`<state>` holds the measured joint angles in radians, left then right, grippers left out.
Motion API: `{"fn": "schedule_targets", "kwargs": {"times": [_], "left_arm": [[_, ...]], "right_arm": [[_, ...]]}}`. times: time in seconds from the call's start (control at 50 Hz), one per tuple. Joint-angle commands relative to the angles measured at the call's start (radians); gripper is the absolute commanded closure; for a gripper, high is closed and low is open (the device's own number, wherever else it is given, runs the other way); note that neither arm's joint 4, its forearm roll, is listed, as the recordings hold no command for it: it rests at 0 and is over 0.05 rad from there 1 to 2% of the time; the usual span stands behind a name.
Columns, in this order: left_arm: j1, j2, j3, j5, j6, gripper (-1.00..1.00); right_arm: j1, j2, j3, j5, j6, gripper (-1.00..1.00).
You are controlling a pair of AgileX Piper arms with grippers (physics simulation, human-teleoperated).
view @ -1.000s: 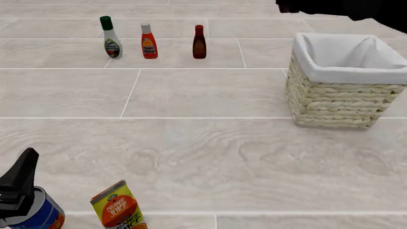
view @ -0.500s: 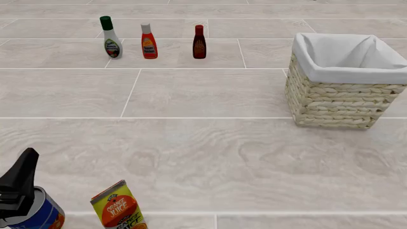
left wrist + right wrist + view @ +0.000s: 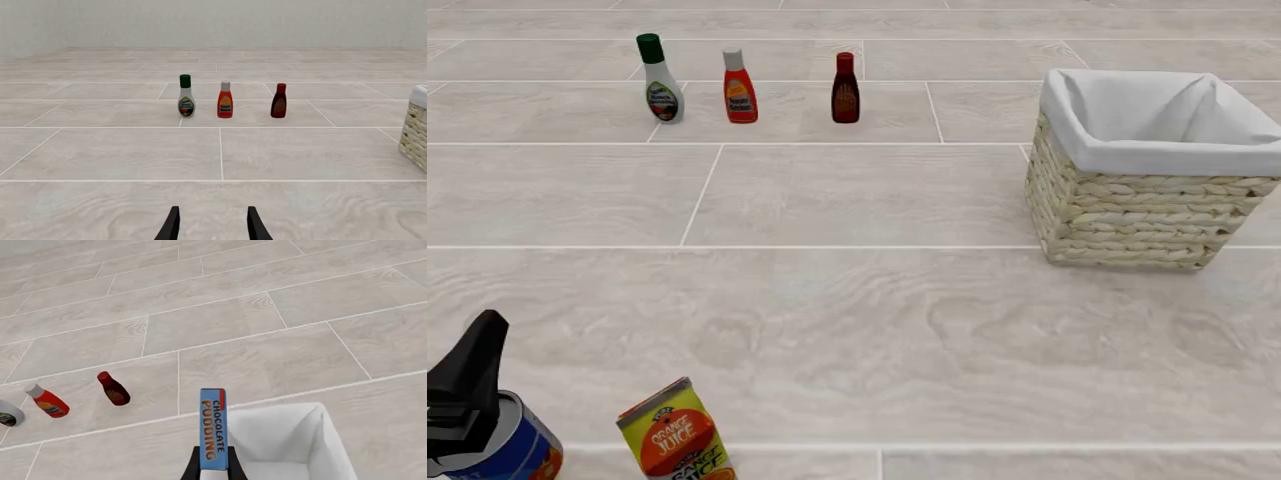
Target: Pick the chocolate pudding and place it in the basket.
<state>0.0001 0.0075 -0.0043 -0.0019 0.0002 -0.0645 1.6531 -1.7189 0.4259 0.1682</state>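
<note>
Your right gripper is clamped on the chocolate pudding: in the right wrist view the two dark fingers press against either side of the box near its lower end, and the box stands up between them with its lettered narrow side facing the camera. That same view looks down on the basket, whose white cloth lining shows just right of the held box, so the pudding hangs beside the basket's open mouth and not yet over it. Neither that gripper nor the pudding appears in the front view.

Your left gripper has its fingers apart with nothing between them, low over the tabletop at the near left. In the front view one dark finger of it shows at the near left edge, just in front of a blue and white can. An orange juice carton stands tilted just right of the can.

At the far left of the tabletop three bottles stand in a row, upright and apart: a green-capped white bottle, a red bottle with a white cap, and a dark red-capped sauce bottle. The basket sits at the far right, well apart from the bottles.
</note>
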Motion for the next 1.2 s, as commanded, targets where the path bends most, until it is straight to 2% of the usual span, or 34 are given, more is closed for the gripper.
{"fn": "schedule_targets", "kwargs": {"times": [0.02, 0.58, 0.62, 0.92, 1.2], "left_arm": [[0.000, 0.000, 0.000, 0.000, 0.000, -1.00], [0.000, 0.000, 0.000, 0.000, -0.001, -1.00], [0.000, 0.000, 0.000, 0.000, 0.000, -1.00], [0.000, 0.000, 0.000, 0.000, 0.000, -1.00], [0.000, 0.000, 0.000, 0.000, 0.001, -1.00]], "right_arm": [[-0.063, 0.011, -0.031, 0.043, 0.062, 1.00], [-0.135, 0.060, -0.067, 0.123, 0.161, 1.00], [-0.148, 0.074, -0.072, 0.143, 0.184, 1.00], [-0.170, 0.105, -0.077, 0.149, 0.210, 1.00], [-0.178, 0.154, -0.076, 0.176, 0.278, 1.00]]}}
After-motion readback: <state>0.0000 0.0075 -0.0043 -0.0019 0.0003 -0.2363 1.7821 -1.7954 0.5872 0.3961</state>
